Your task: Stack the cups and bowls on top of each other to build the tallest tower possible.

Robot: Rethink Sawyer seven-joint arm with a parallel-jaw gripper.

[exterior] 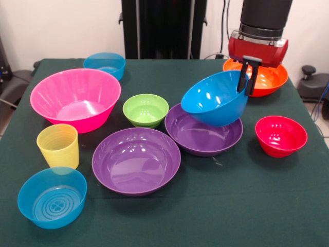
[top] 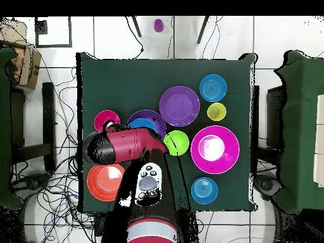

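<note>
My gripper is shut on the rim of a blue bowl and holds it tilted just above a wide purple bowl. A second wide purple bowl lies in front, with a green bowl behind it. The large pink bowl and a ribbed yellow cup are on the left. A red bowl sits on the right, an orange bowl behind the gripper. Translucent blue bowls sit at the front left and back left. The glossy yellow-orange cups are out of view.
In the overhead view the arm covers the gripper and most of the blue bowl. A small purple cup stands off the table beyond its far edge. The green tablecloth shows bare at the front right.
</note>
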